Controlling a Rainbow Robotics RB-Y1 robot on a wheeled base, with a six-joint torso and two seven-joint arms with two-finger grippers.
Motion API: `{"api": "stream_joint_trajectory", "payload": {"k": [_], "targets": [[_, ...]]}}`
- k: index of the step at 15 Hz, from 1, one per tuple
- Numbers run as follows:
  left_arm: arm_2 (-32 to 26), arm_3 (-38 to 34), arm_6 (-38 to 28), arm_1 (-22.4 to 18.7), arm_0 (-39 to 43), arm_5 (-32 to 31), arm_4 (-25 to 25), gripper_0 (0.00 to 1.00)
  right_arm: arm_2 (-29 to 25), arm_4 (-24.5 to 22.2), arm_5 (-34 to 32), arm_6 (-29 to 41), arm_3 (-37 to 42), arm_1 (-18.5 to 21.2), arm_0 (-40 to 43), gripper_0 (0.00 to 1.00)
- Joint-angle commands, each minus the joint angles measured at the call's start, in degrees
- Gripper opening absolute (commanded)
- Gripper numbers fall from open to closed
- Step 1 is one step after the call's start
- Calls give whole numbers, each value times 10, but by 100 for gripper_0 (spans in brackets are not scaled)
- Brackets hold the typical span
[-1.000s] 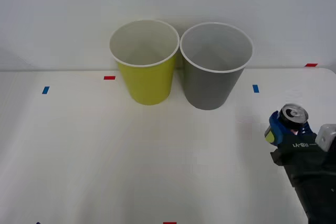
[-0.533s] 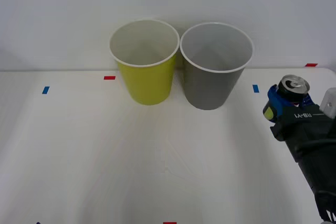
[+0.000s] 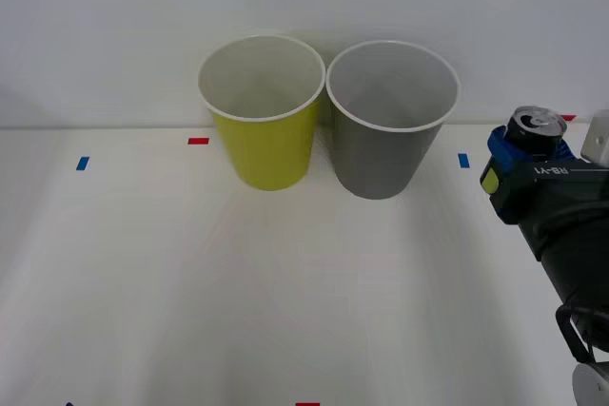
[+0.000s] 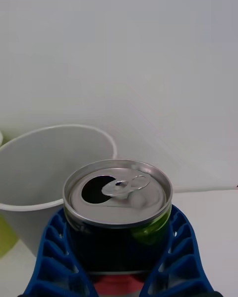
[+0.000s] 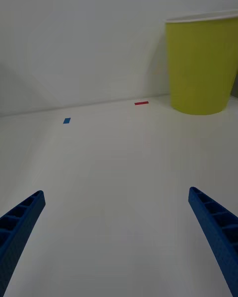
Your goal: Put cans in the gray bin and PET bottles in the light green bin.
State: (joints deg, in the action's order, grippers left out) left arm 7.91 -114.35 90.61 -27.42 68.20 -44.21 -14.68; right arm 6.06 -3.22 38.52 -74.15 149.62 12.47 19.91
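Right wrist view: opened can [image 4: 118, 212], likely empty, light and easily dented, slick-walled, clamped upright around mid-body by right claw [image 4: 119, 257] up off the worktop [image 3: 285, 282] just beside gray bin [image 3: 390, 121]; left claw [image 5: 119, 237] spread wide, empty.

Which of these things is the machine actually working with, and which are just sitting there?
In use:
- can, gripped upright in the right claw
- gray bin

Just there:
- light green bin
- tape marks on the table
- left claw, open, idle
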Motion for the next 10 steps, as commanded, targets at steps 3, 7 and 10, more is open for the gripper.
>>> {"api": "stream_joint_trajectory", "payload": {"k": [3,7,10], "targets": [[0,0,0,0,0,0,0,100,21,-31,132,91,4,32,-123,0],[0,0,0,0,0,0,0,100,4,35,298,79,4,26,-272,0],[0,0,0,0,0,0,0,100,-2,64,393,74,4,27,-365,0]]}}
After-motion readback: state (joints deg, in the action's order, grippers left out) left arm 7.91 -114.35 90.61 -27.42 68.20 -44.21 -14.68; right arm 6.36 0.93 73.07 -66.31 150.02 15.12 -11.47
